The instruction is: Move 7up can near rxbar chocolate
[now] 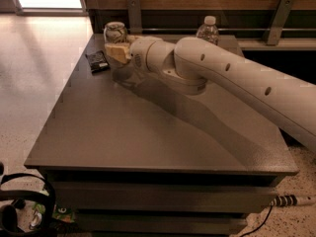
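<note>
Aluminium 7up can [115, 32] pinched low by gripper [113, 48] fingers [119, 53]; rxbar chocolate [97, 61] just past fingertips. Risks tipping on release, or landing on bar.

Arm [237, 83]: smooth off-white glossy shell, thick tubular link, fatter toward the right edge of frame. Three small dark round holes in a row along the link. Bulbous rounded joint housing mid-arm, thin darker seam lines where segments meet. Shorter cylindrical wrist section, same off-white, faint round mark on its side. Gripper [115, 52]: pale yellow-tan, blocky, at the arm's tip over the far left part of the table [148, 137]. Cables and screws can't be made out.
</note>
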Robot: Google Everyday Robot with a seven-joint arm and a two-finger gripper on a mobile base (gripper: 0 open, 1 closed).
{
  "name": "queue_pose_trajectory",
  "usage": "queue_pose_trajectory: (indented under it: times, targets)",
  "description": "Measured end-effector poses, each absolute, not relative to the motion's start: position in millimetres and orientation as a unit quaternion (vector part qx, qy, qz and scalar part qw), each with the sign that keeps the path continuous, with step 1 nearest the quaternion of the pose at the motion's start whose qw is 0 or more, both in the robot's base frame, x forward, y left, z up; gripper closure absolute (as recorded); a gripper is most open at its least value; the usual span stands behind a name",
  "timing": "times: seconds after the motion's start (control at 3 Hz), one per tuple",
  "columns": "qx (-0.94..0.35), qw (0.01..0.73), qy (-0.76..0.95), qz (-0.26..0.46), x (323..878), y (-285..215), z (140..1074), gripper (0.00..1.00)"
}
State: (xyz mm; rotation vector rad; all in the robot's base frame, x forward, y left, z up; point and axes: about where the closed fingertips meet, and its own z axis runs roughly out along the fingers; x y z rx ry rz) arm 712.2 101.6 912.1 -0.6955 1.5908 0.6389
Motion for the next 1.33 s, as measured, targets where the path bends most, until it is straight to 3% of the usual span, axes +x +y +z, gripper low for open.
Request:
queue_pose_trajectory:
  times: [1.33]
  targets:
    - [-0.259, 0.614, 0.716, 0.207, 767, 87, 887, 1.0]
